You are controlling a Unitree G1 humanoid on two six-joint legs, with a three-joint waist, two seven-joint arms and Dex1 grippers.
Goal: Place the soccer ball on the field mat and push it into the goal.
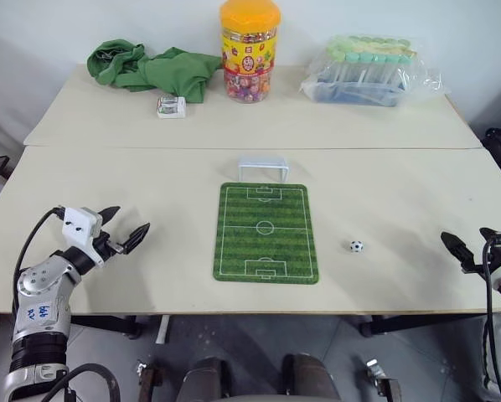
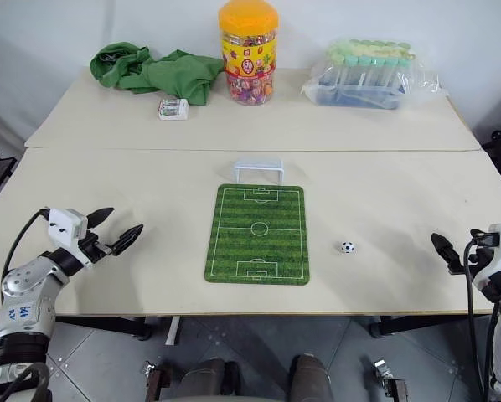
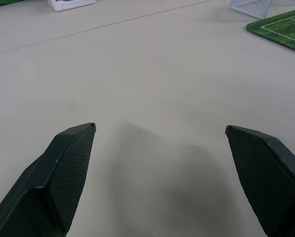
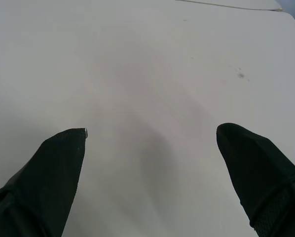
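Both empty grippers, left and right, hover spread-fingered at the table's near edge in the head views, the soccer ball lying off the field mat where a clumsy pinch could squirt it away, while each wrist view shows wide-parted fingers over bare tabletop.

Each arm ends in 2 black, wedge-shaped fingers with a fine dotted texture. The left forearm is silver metal with a white wrist block, a blue-marked white label and black cables.
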